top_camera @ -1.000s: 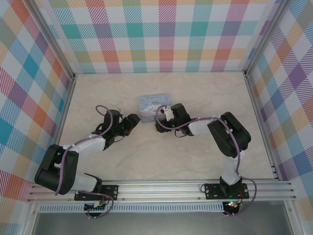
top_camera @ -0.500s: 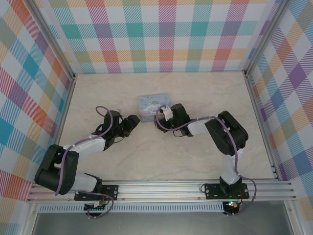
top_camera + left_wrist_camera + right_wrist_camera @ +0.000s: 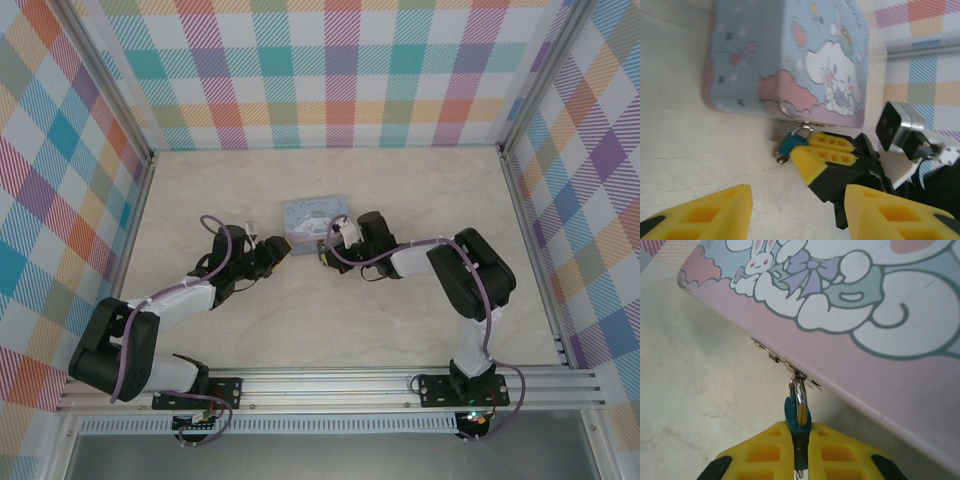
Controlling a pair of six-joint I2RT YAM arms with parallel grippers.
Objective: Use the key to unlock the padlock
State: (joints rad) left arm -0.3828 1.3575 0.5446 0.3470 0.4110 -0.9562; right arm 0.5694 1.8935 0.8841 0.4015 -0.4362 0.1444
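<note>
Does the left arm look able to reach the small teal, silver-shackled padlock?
Likely yes: the left gripper, jaws open, faces the padlock with nothing between; the right gripper pinches it from the opposite side.

You've got one padlock, one cartoon tin and two robot arms: a left arm and a right arm.

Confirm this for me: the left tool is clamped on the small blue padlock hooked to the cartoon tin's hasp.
Not quite. The right tool, not the left, is clamped on the padlock, as the right wrist view shows. The left tool is open and short of it. The rest holds: the padlock is hooked to the hasp of the cartoon tin.
</note>
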